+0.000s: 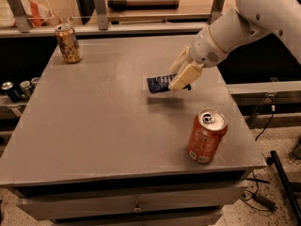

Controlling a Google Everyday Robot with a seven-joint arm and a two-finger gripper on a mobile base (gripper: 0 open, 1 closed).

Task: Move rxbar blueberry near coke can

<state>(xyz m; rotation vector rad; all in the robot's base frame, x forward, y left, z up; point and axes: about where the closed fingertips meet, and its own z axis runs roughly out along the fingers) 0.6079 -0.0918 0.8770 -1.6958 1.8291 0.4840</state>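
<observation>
One bar pinched in the gripper, up over the middle-right of the table.
I've got the gripper [176, 82] reaching in from the right on the white arm, and its cream fingers [187, 74] are clamped on the right end of the rxbar blueberry [159, 84]. The rest of the dark wrapper sticks out left of the fingertips, roughly level, with its shadow on the grey table [94, 126] just below. The coke can [206, 136] stands upright near the front right corner, nearer me and right of the bar, apart from it. A gold-brown can [68, 43] stands at the far left corner, well apart.
</observation>
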